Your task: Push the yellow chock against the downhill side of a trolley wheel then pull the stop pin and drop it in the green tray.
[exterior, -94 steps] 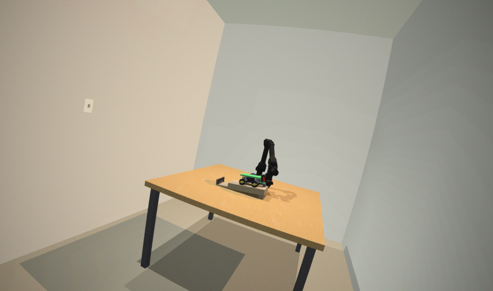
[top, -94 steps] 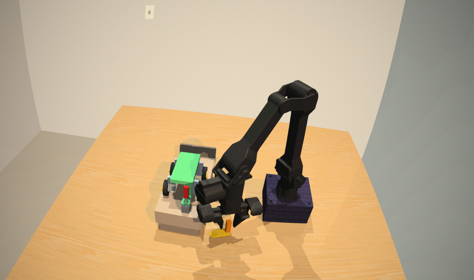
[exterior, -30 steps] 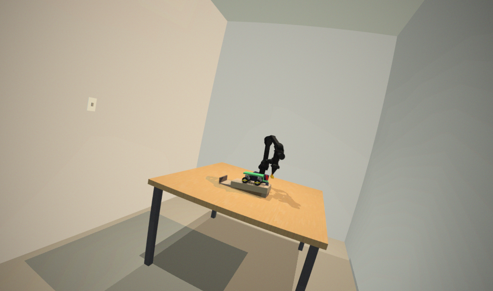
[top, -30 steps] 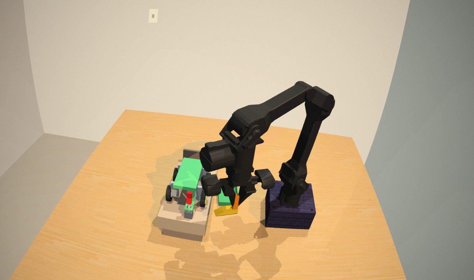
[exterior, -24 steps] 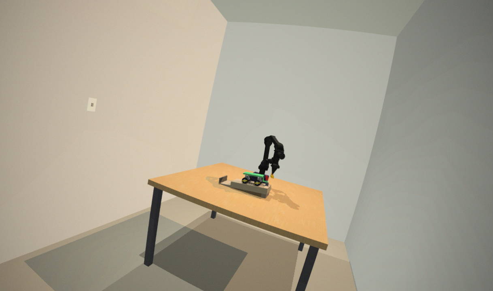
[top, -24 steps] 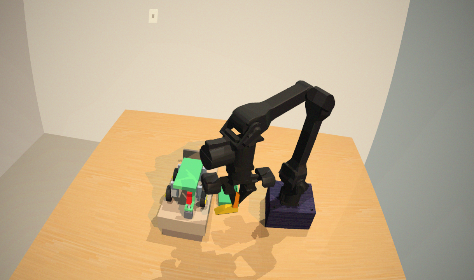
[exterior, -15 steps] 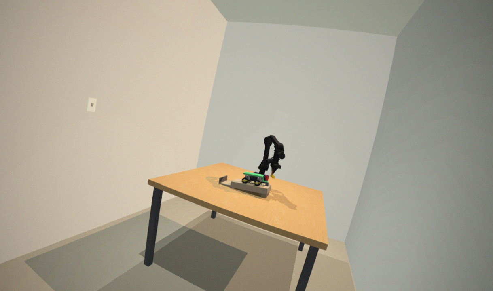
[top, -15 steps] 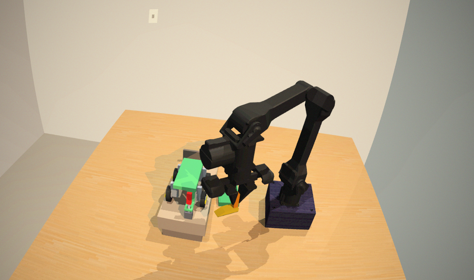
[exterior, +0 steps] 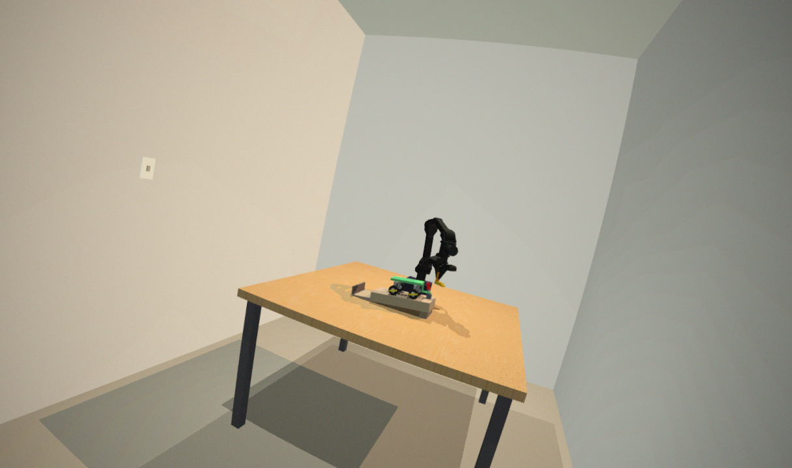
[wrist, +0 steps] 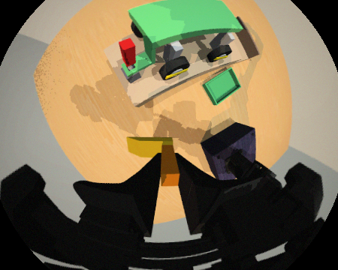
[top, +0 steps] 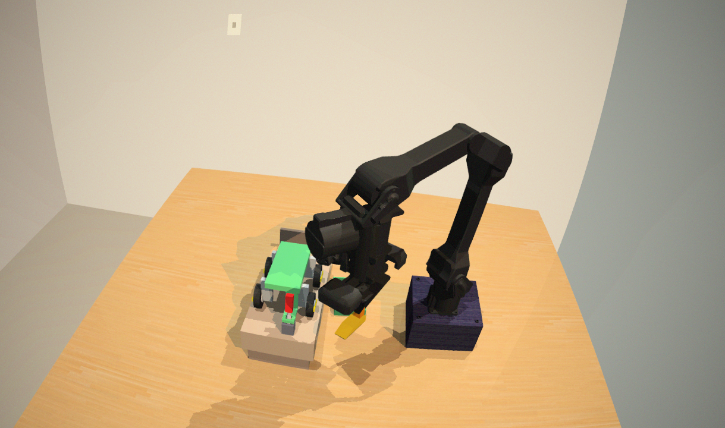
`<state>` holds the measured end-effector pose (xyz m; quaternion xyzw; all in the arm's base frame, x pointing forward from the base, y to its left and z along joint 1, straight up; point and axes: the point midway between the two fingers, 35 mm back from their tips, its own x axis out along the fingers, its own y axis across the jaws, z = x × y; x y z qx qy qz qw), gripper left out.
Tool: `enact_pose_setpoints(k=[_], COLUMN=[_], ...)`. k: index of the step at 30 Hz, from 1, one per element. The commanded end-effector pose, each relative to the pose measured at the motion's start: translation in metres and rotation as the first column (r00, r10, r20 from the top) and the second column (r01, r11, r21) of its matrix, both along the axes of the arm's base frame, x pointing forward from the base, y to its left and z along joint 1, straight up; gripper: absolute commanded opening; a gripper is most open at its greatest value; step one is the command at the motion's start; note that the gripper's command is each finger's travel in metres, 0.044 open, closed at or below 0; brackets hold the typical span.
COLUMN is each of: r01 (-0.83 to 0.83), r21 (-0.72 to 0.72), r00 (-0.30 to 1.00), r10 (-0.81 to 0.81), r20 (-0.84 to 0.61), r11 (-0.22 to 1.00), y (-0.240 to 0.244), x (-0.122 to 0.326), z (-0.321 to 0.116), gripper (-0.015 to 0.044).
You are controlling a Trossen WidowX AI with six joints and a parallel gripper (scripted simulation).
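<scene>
My gripper [wrist: 167, 156] is shut on the orange handle of the yellow chock [top: 350, 326] [exterior: 440, 284] [wrist: 144, 147] and holds it in the air, beside the ramp's uphill end. The chock's rubber base cannot be made out. The trolley [top: 288, 263] [exterior: 407, 281] [wrist: 188, 20], with a green top and black wheels, stands on the ramp [top: 276, 346] [exterior: 401, 303] [wrist: 139, 91]. The red-headed stop pin [top: 289, 302] [exterior: 428, 286] [wrist: 128, 52] stands upright in its bracket at the uphill end. The green tray [top: 343, 312] [wrist: 222, 87] lies beside the ramp, partly hidden by the arm in the top view.
The dark purple arm base [top: 443, 332] [wrist: 229, 150] stands on the table [top: 157, 330] [exterior: 329, 317], across the tray from the ramp. A dark end board [top: 291, 234] [exterior: 358, 288] [wrist: 248, 39] rises at the ramp's downhill end.
</scene>
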<state>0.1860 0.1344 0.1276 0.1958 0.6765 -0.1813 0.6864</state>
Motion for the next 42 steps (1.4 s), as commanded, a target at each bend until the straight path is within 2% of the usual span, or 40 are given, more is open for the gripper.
enact_pose_setpoints(k=[1,13,22,42], r01=[-0.141,-0.499,-0.504,-0.504], r21=[-0.005,-0.012,-0.013,-0.019], r00=[0.99,0.866,0.864,0.864], r10=[0.141,0.499,0.504,0.504], r20=[0.0,0.003,0.002,0.001], r11=[0.99,0.866,0.864,0.864], y=[0.0,0.0,-0.003,-0.067], x=[0.0,0.0,0.001,0.02], z=[0.0,0.0,0.0,-0.002], gripper=[0.0,0.0,0.0,0.0])
